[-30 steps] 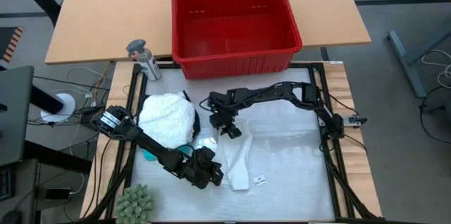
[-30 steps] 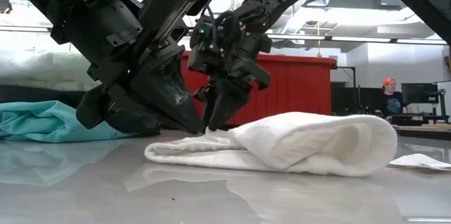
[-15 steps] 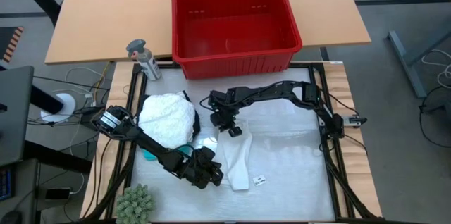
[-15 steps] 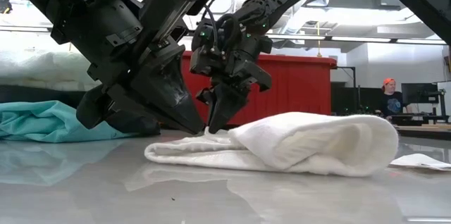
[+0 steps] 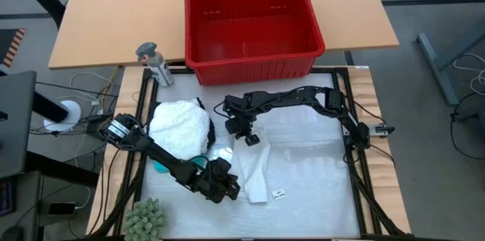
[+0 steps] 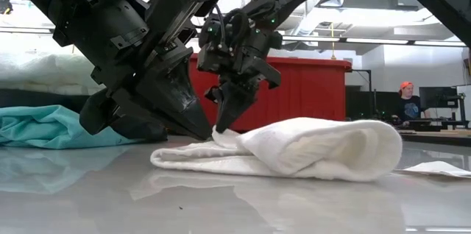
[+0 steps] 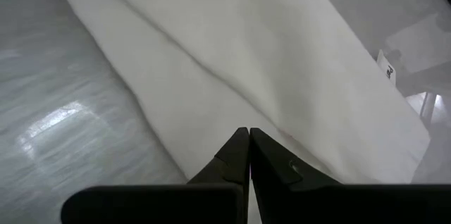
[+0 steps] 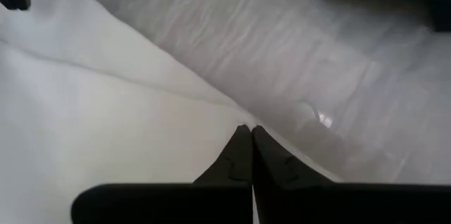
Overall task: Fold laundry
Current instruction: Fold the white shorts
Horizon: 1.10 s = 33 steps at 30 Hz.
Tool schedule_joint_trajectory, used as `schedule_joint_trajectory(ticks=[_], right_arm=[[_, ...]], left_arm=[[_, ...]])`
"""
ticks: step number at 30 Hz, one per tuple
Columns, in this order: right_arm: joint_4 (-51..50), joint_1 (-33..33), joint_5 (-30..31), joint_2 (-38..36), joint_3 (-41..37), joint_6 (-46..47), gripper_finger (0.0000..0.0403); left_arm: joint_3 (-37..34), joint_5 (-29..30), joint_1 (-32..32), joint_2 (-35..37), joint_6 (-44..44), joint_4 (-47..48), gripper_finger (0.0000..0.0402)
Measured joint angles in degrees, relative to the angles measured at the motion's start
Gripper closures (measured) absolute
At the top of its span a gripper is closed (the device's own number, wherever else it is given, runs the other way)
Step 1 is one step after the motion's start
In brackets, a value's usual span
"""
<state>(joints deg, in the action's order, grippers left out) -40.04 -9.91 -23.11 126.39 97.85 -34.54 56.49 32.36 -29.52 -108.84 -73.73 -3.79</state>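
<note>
Pinching one white garment point(image 5: 254, 173): one hand, the right hand point(image 5: 250, 139); both hands closed.

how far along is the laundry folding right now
Early. Done: one white garment lies partly folded on the mat. In hand: the right gripper is shut on its far end, the left gripper shut on nothing. Left: the white pile and teal garment wait unfolded; the red basket holds nothing.
</note>
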Motion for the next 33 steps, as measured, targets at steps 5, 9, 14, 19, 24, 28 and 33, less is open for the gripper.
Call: schedule_joint_trajectory(ticks=[5,9,14,19,24,28,33], right_arm=[[-3.1,-0.3,-0.8,0.0,2.6,0.0,0.0386],[-3.6,-1.2,-1.0,-0.1,2.7,1.5,0.0387],[-5.4,-3.4,-1.1,-0.1,2.7,3.5,0.0386],[-6.6,-6.1,-2.3,-0.1,2.6,4.7,0.0386],[-6.9,-8.0,-6.1,-1.3,2.6,4.7,0.0386],[-5.3,-9.0,-6.7,-3.6,2.6,4.4,0.0386],[-4.4,-10.7,-7.1,-5.0,2.6,4.8,0.0386]], left_arm=[[0.0,0.0,0.0,0.0,0.0,0.0,0.0401],[0.0,0.5,0.0,0.0,0.0,0.0,0.0401],[0.0,0.7,0.0,0.0,0.0,0.0,0.0401],[0.0,1.1,0.0,0.0,0.0,0.0,0.0401],[0.0,1.1,0.0,0.0,0.0,0.0,0.0402],[0.0,1.3,0.0,0.0,0.0,0.0,0.0402],[0.0,1.4,0.0,0.0,0.1,0.0,0.0401]])
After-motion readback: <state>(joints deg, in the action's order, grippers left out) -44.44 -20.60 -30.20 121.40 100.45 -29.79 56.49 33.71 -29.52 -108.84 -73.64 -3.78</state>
